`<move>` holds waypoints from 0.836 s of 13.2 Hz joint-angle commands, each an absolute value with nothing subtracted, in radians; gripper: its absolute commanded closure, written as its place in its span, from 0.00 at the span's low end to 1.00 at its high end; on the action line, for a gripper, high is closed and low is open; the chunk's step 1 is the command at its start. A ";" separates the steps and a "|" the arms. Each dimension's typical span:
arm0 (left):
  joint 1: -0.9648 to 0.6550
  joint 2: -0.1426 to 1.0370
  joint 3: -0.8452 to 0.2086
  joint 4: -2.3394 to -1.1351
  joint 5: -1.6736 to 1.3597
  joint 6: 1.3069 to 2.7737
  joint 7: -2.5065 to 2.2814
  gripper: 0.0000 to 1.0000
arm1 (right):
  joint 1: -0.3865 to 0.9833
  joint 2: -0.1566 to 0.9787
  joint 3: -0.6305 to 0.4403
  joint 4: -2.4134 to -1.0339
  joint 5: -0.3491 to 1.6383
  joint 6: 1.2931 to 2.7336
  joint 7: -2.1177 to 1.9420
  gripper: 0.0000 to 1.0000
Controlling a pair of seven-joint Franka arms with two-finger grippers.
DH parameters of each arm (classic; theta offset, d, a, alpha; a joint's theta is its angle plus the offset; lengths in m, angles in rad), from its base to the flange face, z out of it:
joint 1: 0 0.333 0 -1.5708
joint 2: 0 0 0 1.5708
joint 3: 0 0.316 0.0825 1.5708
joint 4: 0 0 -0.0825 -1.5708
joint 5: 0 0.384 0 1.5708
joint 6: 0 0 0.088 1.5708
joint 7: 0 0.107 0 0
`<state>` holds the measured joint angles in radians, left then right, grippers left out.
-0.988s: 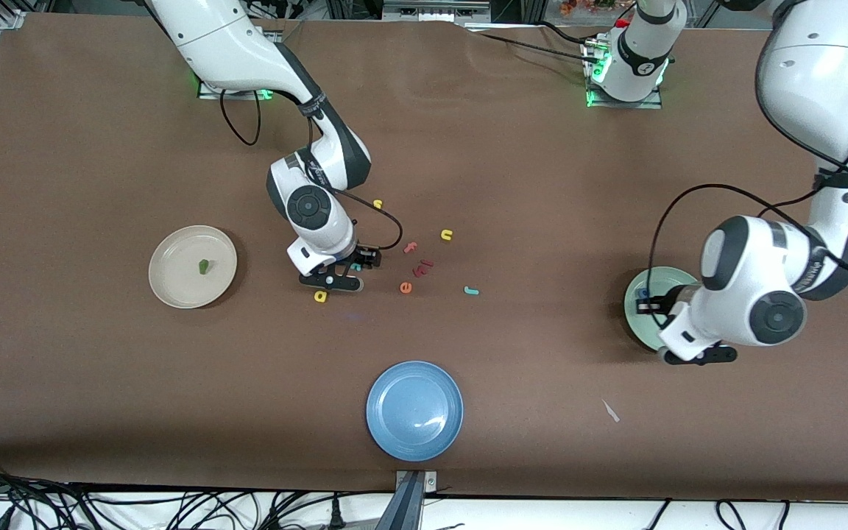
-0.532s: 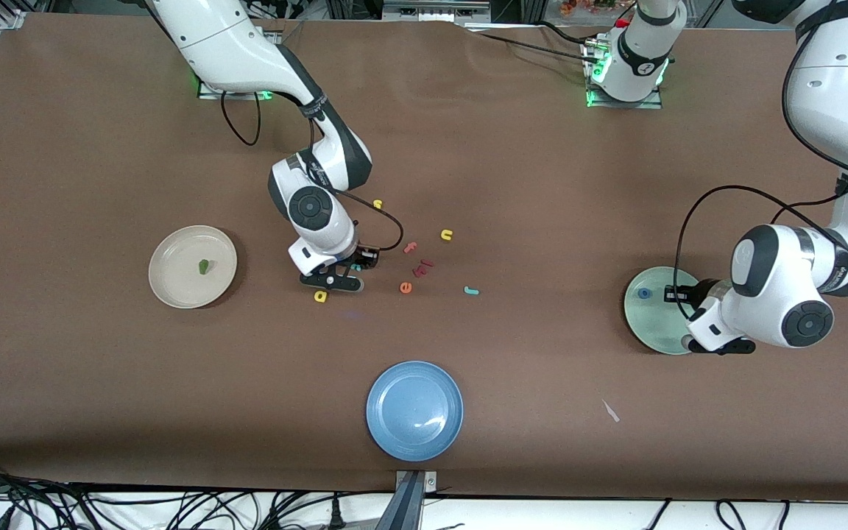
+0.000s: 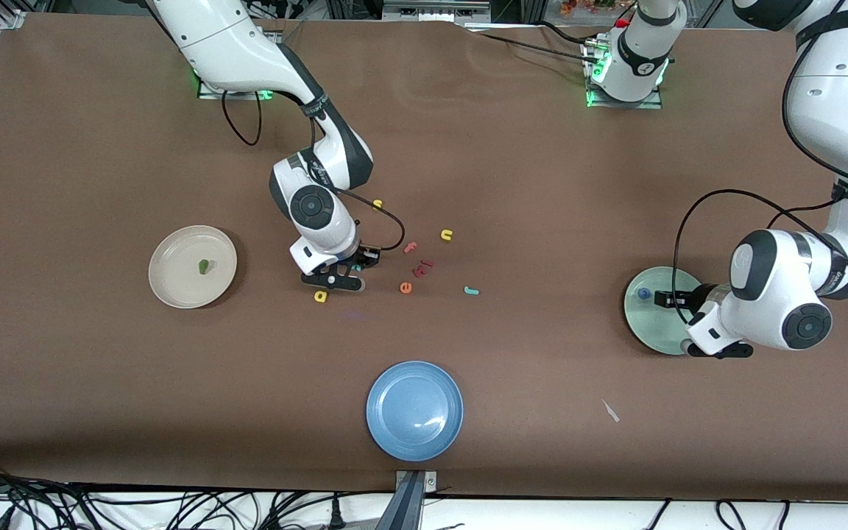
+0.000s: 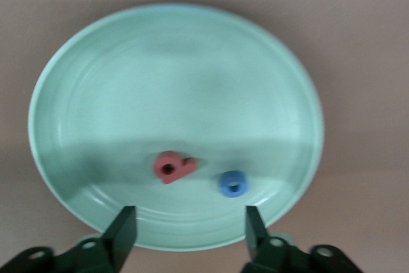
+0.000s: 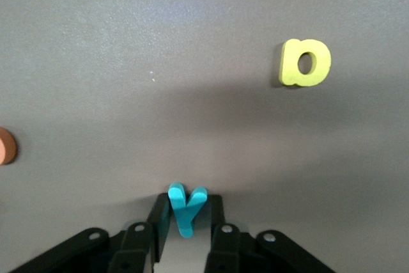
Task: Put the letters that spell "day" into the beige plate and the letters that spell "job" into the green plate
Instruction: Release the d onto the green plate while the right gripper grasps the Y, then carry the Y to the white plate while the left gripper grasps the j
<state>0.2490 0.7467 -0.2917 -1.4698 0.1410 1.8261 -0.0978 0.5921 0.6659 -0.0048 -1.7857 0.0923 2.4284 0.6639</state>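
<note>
My right gripper is down on the table among the loose letters, closing on the teal "y", which shows as a speck of teal under the hand. A yellow letter with a round bowl lies close by, nearer the front camera. The beige plate holds a green letter. My left gripper hangs open just above the green plate, holding nothing. In that plate lie a pinkish-red letter and the blue "o". The teal "j" rests on the table.
Other loose letters lie near the right hand: an orange "e", two reddish ones, a yellow "u" and a yellow "s". A blue plate stands near the table's front edge.
The right gripper's fingers are closing on the teal "y". The left hand has shifted toward its own end of the table, uncovering more of the green plate, and its fingers have spread open.
</note>
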 commanded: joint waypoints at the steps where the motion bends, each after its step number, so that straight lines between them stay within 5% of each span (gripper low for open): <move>1: 0.213 0.709 -0.343 -1.457 0.100 1.819 -0.287 0.00 | 0.597 0.687 -0.002 -1.763 0.109 2.434 0.670 0.81; 6: 0.002 0.713 -0.390 -1.433 0.101 1.951 -0.856 0.00 | 0.597 0.686 -0.002 -1.746 0.127 2.428 0.680 1.00; 11: -0.133 0.758 -0.385 -1.440 0.103 2.042 -1.354 0.00 | 0.591 0.677 -0.002 -1.744 0.129 2.424 0.678 1.00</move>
<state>-0.1084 0.7391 -0.4026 -1.4438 0.1106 2.0270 -1.2249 0.5926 0.6664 -0.0035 -1.7714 0.1122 2.4286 0.6712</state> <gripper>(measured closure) 0.000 0.815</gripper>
